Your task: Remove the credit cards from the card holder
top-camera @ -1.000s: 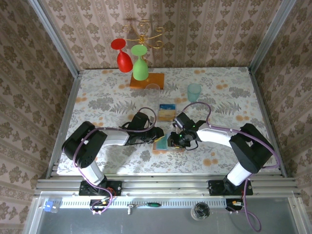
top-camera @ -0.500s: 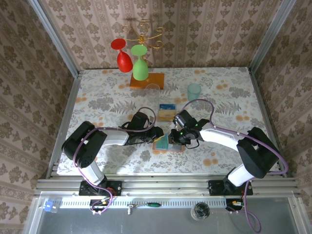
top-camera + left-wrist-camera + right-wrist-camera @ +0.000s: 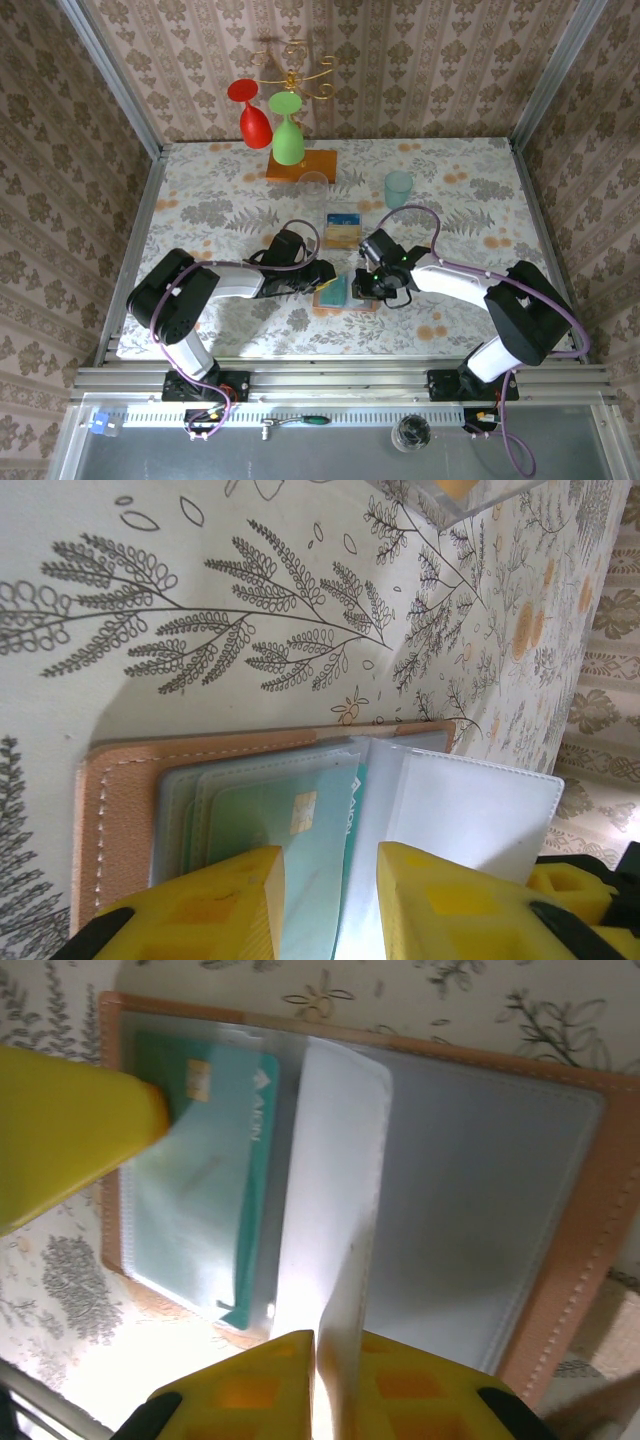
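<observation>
While both arms lie low over the table [image 3: 200, 205], reaching in from either side until their wrists almost meet near the front edge, I take stock from the biggest thing down. Farther back stand a rack of glasses [image 3: 272, 120] and a small pile of cards [image 3: 343, 230] that are already out. The card holder [image 3: 335, 294] lies open and flat between the two tools, its long side running left to right and its spine pointing away from me. My left gripper [image 3: 330, 865] comes at it from the left with its jaws partly apart. They straddle the left-hand pocket and clamp nothing; one finger [image 3: 70, 1130] rests on that pocket, which I judge pins the holder down. My right gripper [image 3: 335, 1350] hangs over the spine, wrist tipped steeply down, jaws pinched on a clear sleeve [image 3: 330, 1190] that it holds upright. Just left of that raised sleeve, a teal card [image 3: 225, 1160] sits in its pocket, long edge parallel to the spine. It lies nearer the left tool, though I cannot tell which way the pocket opens.
</observation>
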Available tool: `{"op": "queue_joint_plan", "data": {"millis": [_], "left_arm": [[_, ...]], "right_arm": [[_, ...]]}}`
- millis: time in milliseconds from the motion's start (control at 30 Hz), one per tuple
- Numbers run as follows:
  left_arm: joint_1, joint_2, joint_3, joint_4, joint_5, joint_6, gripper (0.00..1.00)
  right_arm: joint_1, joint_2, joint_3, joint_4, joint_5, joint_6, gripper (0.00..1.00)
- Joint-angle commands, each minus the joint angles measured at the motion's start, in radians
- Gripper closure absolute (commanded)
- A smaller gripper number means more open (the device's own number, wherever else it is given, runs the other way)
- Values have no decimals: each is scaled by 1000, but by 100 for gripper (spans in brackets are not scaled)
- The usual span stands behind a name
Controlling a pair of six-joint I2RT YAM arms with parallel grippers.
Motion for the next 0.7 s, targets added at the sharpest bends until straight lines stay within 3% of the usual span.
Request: {"op": "queue_joint_plan", "data": {"millis": [0,667], "left_arm": [[9,-11,-21,-52,-12,-6,69],[14,-73,-2,-156,-40,26,69]], "right_arm": [[-18,1,-23,-27,41,-31,86],[-49,38,-76,-9,72,-74,87]]}}
